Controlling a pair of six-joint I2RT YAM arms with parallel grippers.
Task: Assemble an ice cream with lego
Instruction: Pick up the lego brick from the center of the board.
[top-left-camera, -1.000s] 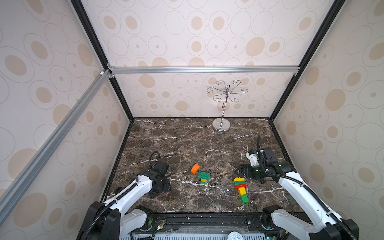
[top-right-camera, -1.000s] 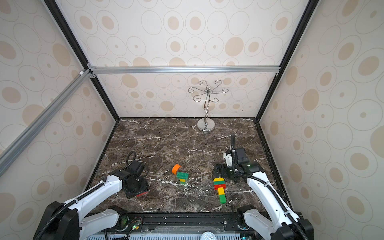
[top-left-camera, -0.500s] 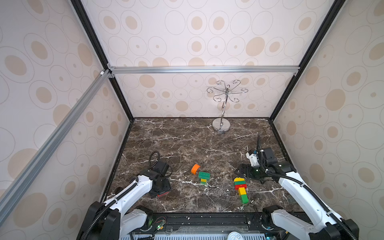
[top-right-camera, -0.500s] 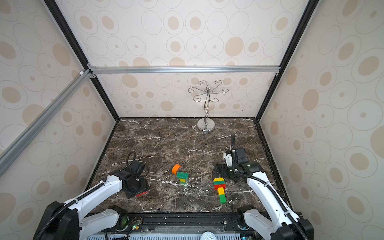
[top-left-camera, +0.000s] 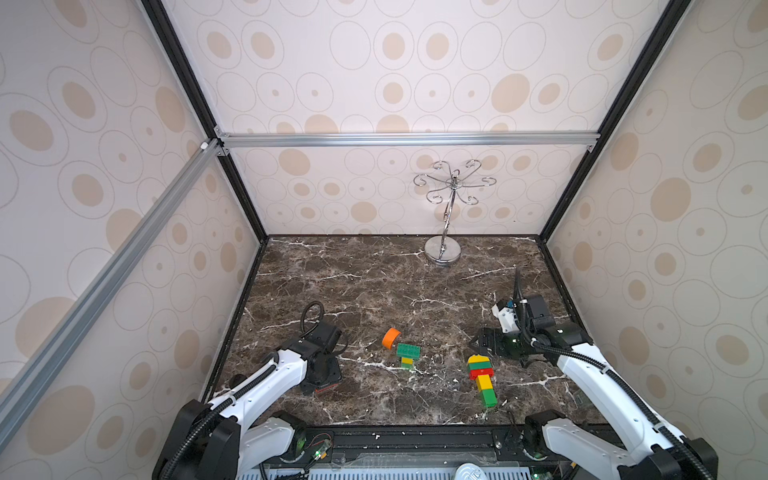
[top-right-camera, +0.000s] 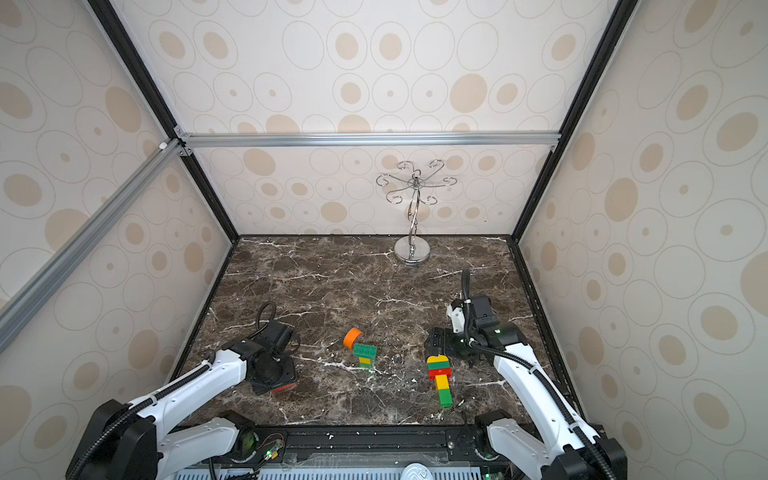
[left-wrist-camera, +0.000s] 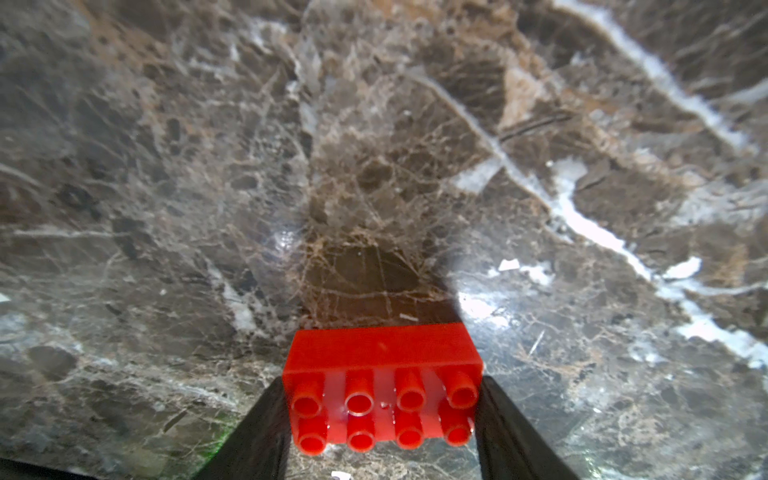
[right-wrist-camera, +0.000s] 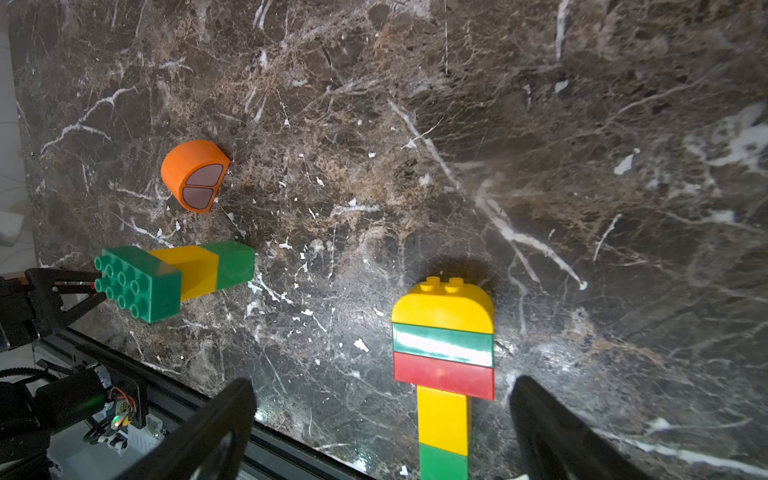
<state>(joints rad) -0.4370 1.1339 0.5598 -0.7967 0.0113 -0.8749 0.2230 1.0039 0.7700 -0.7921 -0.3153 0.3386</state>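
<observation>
A red brick (left-wrist-camera: 382, 353) lies on the marble at the front left, studs toward the wrist camera. My left gripper (left-wrist-camera: 382, 399) is down over it, its black fingers (left-wrist-camera: 266, 415) pressed against both short ends; in a top view only a red edge (top-left-camera: 328, 390) shows under it. At the front right lies a built lego ice cream (top-left-camera: 480, 368): yellow dome (right-wrist-camera: 442, 307), green and red layers, then a yellow and green stick. My right gripper (right-wrist-camera: 382, 390) hovers open over it, the stick between its wide-apart fingers without touching. An orange dome (top-left-camera: 391, 337) and a green-yellow stack (top-left-camera: 408, 353) lie mid-table.
A silver hooked stand (top-left-camera: 443, 251) stands at the back of the marble table (top-left-camera: 374, 282), right of centre. Patterned walls close in three sides, and a black rail (top-left-camera: 415, 434) runs along the front edge.
Neither arm has shifted in the top views, and the bricks lie where they were. The left jaws have drawn in onto the red brick.
</observation>
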